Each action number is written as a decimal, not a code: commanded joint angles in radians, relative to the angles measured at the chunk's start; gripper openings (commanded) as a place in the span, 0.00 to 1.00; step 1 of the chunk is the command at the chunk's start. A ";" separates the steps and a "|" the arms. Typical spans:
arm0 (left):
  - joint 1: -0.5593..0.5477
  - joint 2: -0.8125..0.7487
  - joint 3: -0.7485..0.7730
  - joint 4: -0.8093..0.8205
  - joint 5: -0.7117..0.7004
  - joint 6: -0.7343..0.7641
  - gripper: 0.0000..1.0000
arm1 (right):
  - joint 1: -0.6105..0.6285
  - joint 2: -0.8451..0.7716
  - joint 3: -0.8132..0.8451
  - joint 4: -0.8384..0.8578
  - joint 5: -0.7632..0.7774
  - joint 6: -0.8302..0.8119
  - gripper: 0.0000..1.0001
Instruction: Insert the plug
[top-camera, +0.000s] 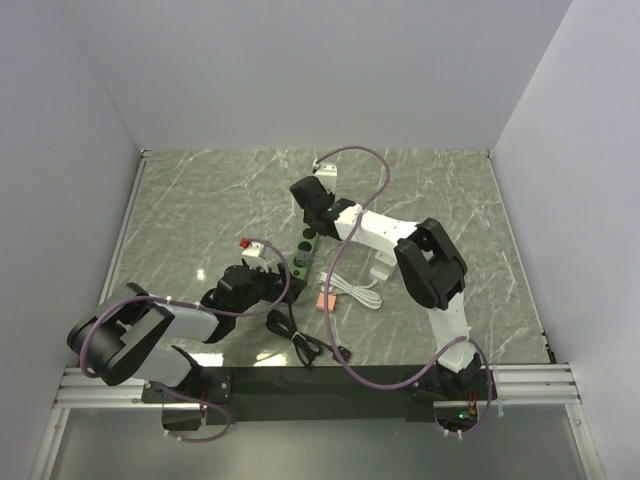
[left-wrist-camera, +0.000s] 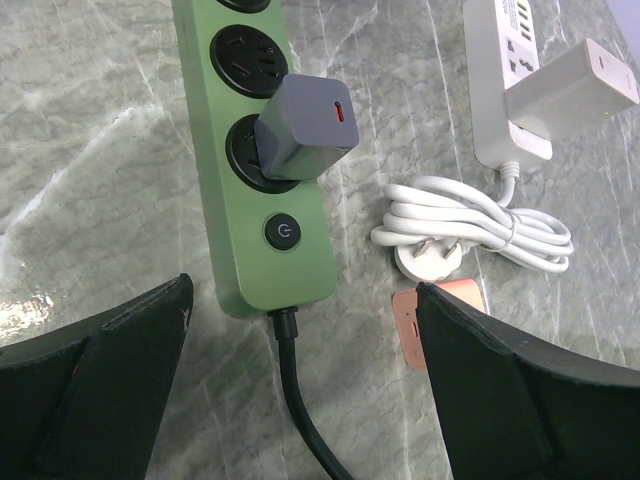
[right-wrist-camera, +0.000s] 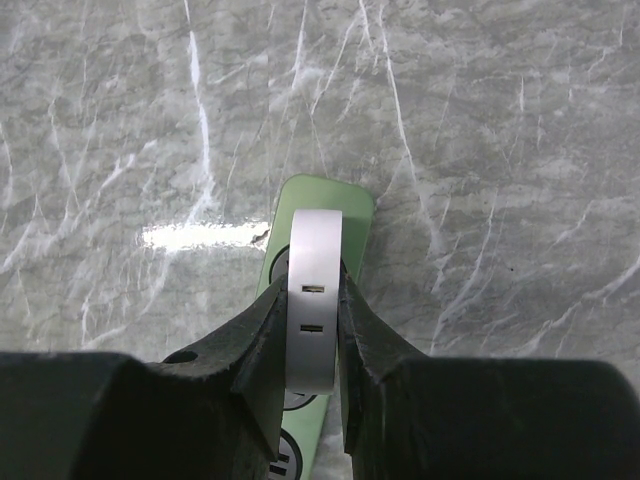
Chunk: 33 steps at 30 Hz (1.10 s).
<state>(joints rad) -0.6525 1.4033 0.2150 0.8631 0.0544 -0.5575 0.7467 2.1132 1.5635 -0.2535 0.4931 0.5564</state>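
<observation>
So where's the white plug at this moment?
Centre of the right wrist view: the white plug is clamped in the right gripper, directly over the rounded end of the green power strip.

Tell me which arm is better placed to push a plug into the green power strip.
Right. The right claw is shut on the white adapter, over the green power strip. The left claw is open and holds nothing.

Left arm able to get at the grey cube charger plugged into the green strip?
Probably yes: the open left pincer faces the grey cube charger on the green plastic power strip, with nothing between them.
</observation>
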 joint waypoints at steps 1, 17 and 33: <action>-0.006 -0.015 -0.006 0.036 -0.016 0.016 0.99 | 0.031 0.123 -0.100 -0.299 -0.283 -0.015 0.05; -0.006 -0.006 0.003 0.031 -0.033 0.024 0.99 | 0.029 -0.042 -0.020 -0.294 -0.110 -0.035 0.61; -0.018 -0.016 -0.023 0.114 -0.053 0.062 0.99 | 0.029 -0.697 -0.443 -0.050 -0.100 -0.090 0.88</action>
<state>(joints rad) -0.6548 1.4033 0.2100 0.9005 0.0242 -0.5308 0.7719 1.5234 1.1866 -0.4015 0.3977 0.4839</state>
